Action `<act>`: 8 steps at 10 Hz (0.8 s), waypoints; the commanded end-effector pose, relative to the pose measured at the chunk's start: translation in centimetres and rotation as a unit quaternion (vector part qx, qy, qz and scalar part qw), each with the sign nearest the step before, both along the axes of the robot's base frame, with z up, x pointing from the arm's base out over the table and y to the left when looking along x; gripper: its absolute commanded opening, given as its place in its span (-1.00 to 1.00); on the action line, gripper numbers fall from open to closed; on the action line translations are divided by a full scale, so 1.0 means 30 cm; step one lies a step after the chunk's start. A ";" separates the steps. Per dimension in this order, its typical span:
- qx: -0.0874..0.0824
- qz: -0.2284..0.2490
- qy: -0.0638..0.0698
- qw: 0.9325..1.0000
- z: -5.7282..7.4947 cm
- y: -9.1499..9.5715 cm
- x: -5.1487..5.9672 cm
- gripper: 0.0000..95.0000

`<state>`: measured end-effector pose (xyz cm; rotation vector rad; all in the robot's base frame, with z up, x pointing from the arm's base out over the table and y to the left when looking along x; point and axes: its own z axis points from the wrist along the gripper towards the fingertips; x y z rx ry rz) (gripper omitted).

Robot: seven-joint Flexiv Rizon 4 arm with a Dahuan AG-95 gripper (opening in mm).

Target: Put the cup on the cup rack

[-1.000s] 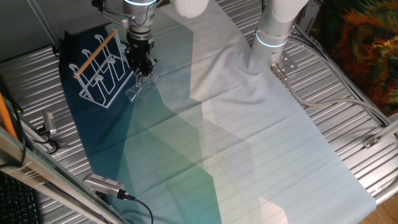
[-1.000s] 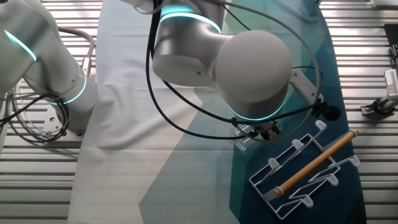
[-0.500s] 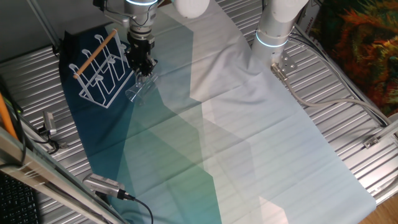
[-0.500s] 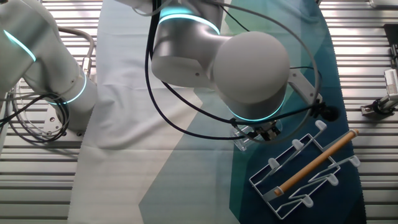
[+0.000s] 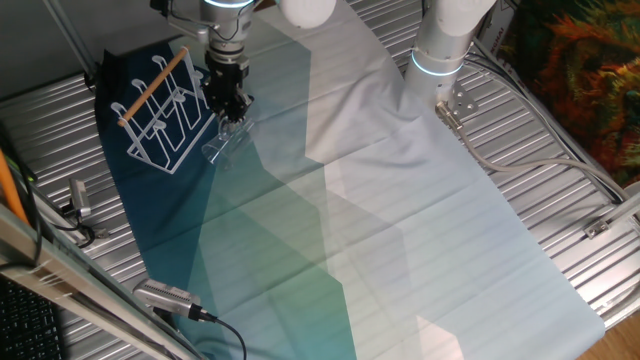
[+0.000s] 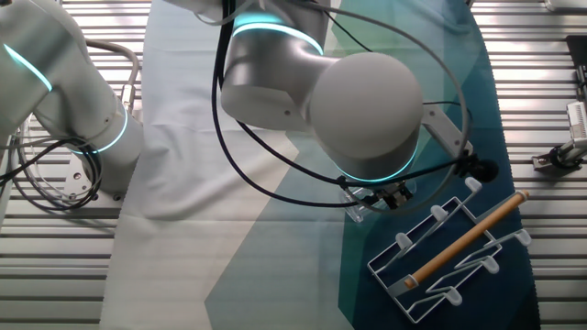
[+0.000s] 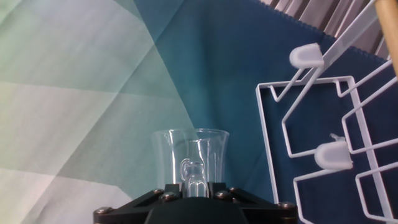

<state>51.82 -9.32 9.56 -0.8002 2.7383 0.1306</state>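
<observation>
The task looks about halfway through, as a judgement from how things lie: the cup (image 7: 190,156) is off the surface (image 5: 420,250) and in the grasp of the end effector (image 5: 228,108), but it is not yet on the cup rack (image 5: 165,112). In the hand view the clear glass sits right at the fingertips, its handle caught between them at the bottom edge of the picture and its mouth pointing away from the camera, so the end effector appears clenched on the cup by the handle; the fingers themselves are mostly out of frame, so that reading carries some doubt. The cup hangs just beside the rack's near edge, over the border between the dark blue and green parts of the cloth (image 5: 300,230), with the nearest white-capped peg (image 7: 306,55) up and to its right and another cap (image 7: 333,155) lower down. What remains, judging by the task, is to carry the cup over a peg, turn it mouth-down and lower it on, then release. Counting: one cup, one rack with one wooden rod (image 6: 470,236) along its top, and one arm at work. No peg carries a cup; the pegs are too many and too overlapped to count surely.
</observation>
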 end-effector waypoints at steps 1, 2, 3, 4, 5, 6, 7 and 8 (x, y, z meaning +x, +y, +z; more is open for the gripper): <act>0.000 0.000 0.000 1.000 -0.025 0.002 -0.004 -0.60; 0.000 0.000 0.000 1.000 -0.027 0.002 -0.008 -0.60; -0.001 0.000 -0.001 1.000 -0.029 0.002 -0.010 -0.60; 0.000 0.000 0.000 1.000 -0.030 0.002 -0.011 -0.60; -0.001 0.000 -0.001 1.000 -0.030 0.001 -0.013 -0.60; -0.001 0.000 -0.001 1.000 -0.031 0.001 -0.016 -0.60; -0.002 0.000 -0.001 1.000 -0.030 0.000 -0.019 -0.60; -0.001 0.000 -0.001 1.000 -0.031 -0.001 -0.027 -0.60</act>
